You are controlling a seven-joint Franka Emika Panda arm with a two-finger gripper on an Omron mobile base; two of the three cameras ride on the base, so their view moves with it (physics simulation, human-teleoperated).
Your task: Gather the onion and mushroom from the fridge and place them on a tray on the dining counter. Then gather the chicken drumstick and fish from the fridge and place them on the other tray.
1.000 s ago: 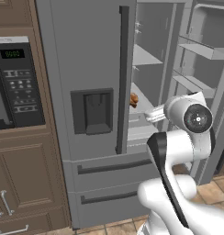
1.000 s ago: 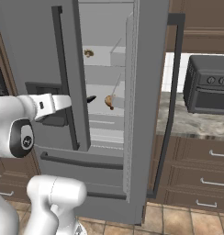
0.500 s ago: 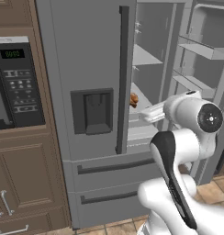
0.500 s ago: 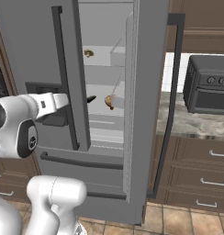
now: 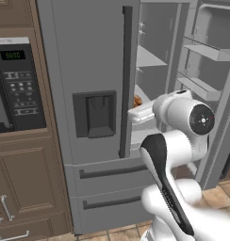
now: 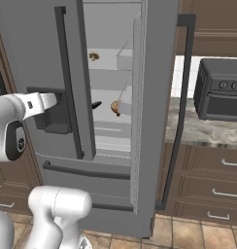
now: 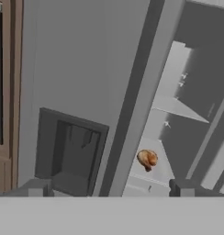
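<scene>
1. The fridge (image 5: pixel 88 70) stands with its left door shut and its right door (image 6: pixel 157 97) swung wide open; shelves of the interior show through the gap.
2. In the hand view the onion (image 7: pixel 147 159) sits on a pale shelf inside the fridge, at about 5 o'clock from frame centre, just right of the dark vertical handle (image 7: pixel 132 101) of the shut door.
3. In the right base view the onion (image 6: pixel 115 107) lies on a middle shelf, close to the inner edge of the open door. A dark object in the fridge shows just at 9 o'clock of it, apart from it.
4. In the left base view the onion (image 5: pixel 137 100) is a small orange patch, mostly hidden behind the door edge and the arm.
5. A small brownish item (image 6: pixel 93 56) lies on the shelf above, at 11 o'clock from the onion; too small to identify.
6. End effector (image 7: pixel 109 188): the two finger tips stand far apart at the bottom of the hand view, fully spread, nothing between them. It holds nothing and is short of the onion.
7. The dispenser recess (image 5: pixel 94 113) sits in the shut door at 9 o'clock of the handle.
8. A black microwave (image 5: pixel 15 84) is built into the brown cabinetry at 9 o'clock of the fridge.
9. A dark toaster oven (image 6: pixel 220 95) rests on the stone counter (image 6: pixel 198 131) at 3 o'clock of the open door.
</scene>
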